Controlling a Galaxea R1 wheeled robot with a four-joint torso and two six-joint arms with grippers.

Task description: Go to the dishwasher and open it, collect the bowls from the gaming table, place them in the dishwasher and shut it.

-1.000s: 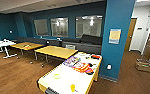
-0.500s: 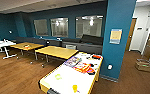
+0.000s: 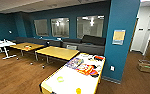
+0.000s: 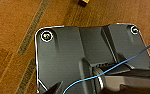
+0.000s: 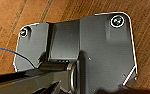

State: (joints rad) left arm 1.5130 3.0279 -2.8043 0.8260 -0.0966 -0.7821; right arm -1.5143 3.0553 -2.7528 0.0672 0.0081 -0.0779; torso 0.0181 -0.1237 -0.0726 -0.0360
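Two small yellowish items, possibly bowls [image 3: 60, 79], sit on the white-topped gaming table [image 3: 66, 85], now nearer and lower in head view than a second ago: approach under way. Dishwasher location unknown. Pincer state on either arm: cannot tell.

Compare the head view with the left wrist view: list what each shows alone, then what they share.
Head view alone: a white-topped table with colourful items, yellow tables, a dark sofa, a teal pillar bearing a poster. Left wrist view alone: the robot's dark plate and a blue cable. Both: wood floor.
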